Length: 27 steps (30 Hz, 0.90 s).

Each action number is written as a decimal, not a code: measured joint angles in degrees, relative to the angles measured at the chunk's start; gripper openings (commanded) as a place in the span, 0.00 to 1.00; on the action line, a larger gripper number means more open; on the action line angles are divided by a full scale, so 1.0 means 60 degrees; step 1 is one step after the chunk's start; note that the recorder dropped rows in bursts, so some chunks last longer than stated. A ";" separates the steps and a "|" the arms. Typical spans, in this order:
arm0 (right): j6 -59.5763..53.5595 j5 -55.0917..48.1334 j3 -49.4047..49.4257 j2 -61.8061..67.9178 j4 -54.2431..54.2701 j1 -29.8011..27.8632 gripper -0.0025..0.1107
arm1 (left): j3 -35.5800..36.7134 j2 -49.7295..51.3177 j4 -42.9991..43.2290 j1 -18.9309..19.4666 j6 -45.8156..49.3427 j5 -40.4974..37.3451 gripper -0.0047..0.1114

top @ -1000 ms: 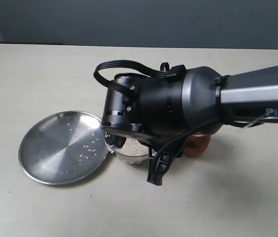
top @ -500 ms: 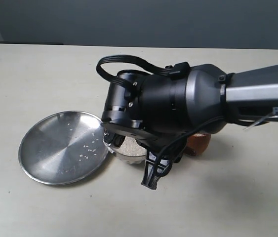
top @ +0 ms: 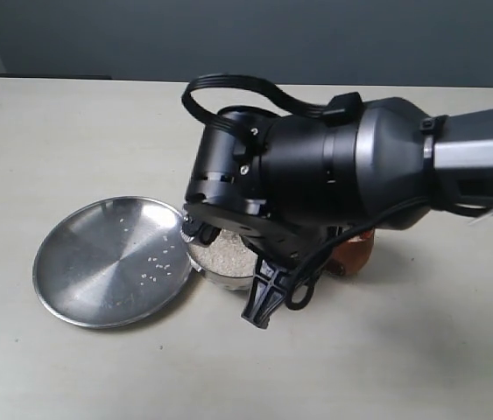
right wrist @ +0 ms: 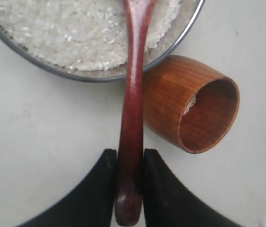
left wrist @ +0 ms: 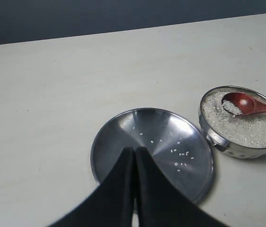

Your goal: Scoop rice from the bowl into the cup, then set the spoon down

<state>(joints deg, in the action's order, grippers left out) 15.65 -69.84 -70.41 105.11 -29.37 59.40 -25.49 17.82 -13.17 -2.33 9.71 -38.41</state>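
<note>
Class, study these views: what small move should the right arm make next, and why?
Probably lift the spoon out of the bowl and carry its rice toward the cup. The right gripper clamps the handle, the head lies on the rice in the bowl with a small heap of it inside, and the cup beside holds little.

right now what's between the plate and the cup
The bowl of rice sits between the plate and the cup, with the spoon dipped in it; the left wrist view shows it best.

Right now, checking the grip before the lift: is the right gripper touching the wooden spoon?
Touching. The right wrist view shows the right gripper closed on the wooden spoon, both jaws pressed against its handle with no gap.
</note>
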 measured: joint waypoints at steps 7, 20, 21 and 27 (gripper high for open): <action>0.0157 0.0045 0.0000 -0.0315 0.0376 0.0000 0.02 | 0.0000 0.0000 0.0000 0.0000 0.0000 0.0000 0.04; 0.0704 0.0952 0.0102 -0.1301 0.1365 -0.0876 0.02 | 0.0000 0.0000 0.0000 0.0000 0.0000 0.0000 0.04; 0.0704 0.0995 0.0140 -0.1450 0.1384 -0.0994 0.02 | 0.0000 0.0000 0.0000 0.0000 0.0000 0.0000 0.04; 0.0631 0.1050 0.0542 -0.2288 0.1426 -0.1608 0.02 | 0.0000 0.0000 0.0000 0.0000 0.0000 0.0000 0.04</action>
<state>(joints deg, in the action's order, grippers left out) 19.44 -63.54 -67.15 91.38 -20.82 49.75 -25.49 17.82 -13.17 -2.33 9.71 -38.41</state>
